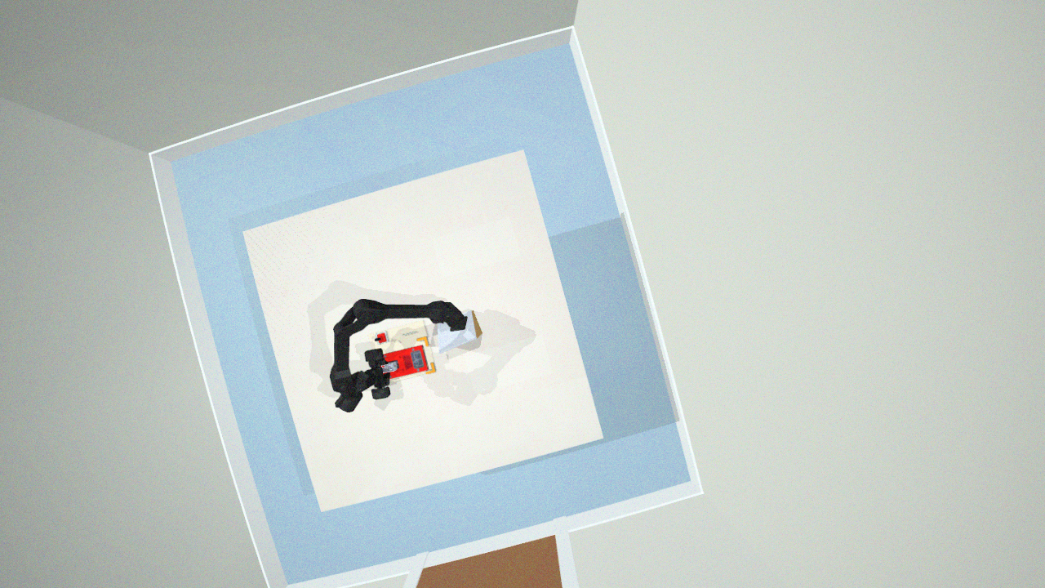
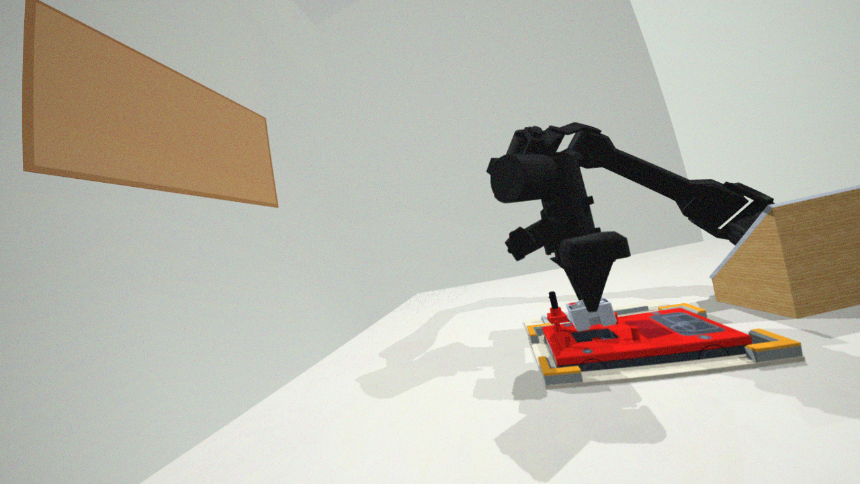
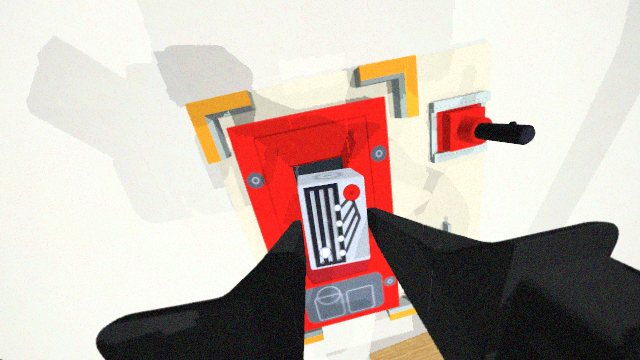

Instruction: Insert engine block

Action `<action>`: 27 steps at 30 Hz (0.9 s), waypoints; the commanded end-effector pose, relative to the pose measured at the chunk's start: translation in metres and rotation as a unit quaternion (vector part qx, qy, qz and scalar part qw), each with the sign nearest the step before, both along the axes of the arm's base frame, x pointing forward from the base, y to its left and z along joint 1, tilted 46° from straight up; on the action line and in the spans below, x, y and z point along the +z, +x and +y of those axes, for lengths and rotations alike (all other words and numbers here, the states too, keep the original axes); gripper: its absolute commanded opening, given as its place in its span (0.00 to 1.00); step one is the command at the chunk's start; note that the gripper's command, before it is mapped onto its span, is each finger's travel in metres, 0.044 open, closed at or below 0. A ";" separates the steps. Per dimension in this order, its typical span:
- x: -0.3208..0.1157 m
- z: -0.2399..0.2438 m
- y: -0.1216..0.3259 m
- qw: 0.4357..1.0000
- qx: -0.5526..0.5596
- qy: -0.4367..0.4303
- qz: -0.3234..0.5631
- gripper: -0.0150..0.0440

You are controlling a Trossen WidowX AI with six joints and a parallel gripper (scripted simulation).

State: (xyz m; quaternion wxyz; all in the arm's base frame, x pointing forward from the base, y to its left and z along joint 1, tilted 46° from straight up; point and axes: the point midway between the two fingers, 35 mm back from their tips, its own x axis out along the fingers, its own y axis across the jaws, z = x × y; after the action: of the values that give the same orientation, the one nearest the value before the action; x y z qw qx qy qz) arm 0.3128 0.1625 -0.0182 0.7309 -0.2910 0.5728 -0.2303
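Here I am, right over the red car body (image 1: 401,372) (image 2: 631,351) (image 3: 383,190), my fingers (image 1: 379,375) (image 2: 592,309) pointing down and spread just enough to stand on either side of the grey engine block (image 1: 389,366) (image 2: 577,316) (image 3: 325,220). They're closed on it, holding it between them.

And the block? It's low, roughly level, above the opening (image 2: 592,335) (image 3: 320,165), certainly not sitting all the way down! From my wrist I get its striped top and red disc, with a dark strip of the opening peeking out past its far end. Whether its underside touches the red body, I can't tell; which way the slot side faces the rib, I can't make out either.

The body lies between orange-topped corner brackets (image 1: 432,367) (image 2: 777,341) (image 3: 410,85) on a cream board (image 1: 407,335) (image 2: 673,366) (image 3: 450,182). Off to one side of the body, on that same board, stands a red piece with a black peg (image 1: 380,337) (image 2: 554,316) (image 3: 460,127). Board and all lie on the white surface (image 1: 438,241) (image 2: 336,421) (image 3: 65,260), with my arm's wooden base (image 1: 477,323) (image 2: 824,253) (image 3: 407,347) beyond the car.
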 end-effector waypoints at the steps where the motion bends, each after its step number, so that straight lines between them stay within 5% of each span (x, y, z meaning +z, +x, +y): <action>1: 0.000 0.000 0.000 1.000 0.003 -0.001 0.002 0.70; 8: 0.000 0.000 0.000 1.000 0.003 -0.001 0.002 1.00; 27: 0.000 0.000 0.000 1.000 0.003 -0.001 0.002 1.00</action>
State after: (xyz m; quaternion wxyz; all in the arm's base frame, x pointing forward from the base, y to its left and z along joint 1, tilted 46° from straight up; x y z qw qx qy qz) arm 0.3128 0.1624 -0.0183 0.7303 -0.2923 0.5733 -0.2293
